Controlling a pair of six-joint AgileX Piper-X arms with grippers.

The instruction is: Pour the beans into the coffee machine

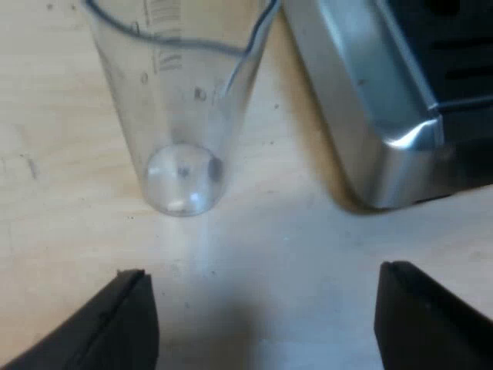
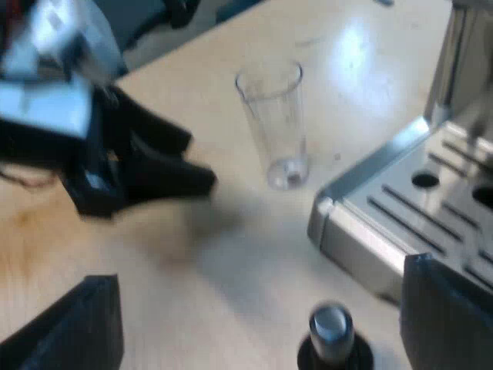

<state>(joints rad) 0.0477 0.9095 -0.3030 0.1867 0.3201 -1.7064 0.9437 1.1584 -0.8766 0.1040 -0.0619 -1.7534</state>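
Your left pincer stands wide and holds nothing, low over the bench. The glass is upright just ahead of its fingertips, and the machine's steel corner lies beyond one finger, apart from the glass. Your right pincer is wide too and holds nothing: the tamper stands on the bench between its fingers, the machine's slotted tray is just ahead of one finger, and farther ahead is the glass, with the left pincer near it but not touching.
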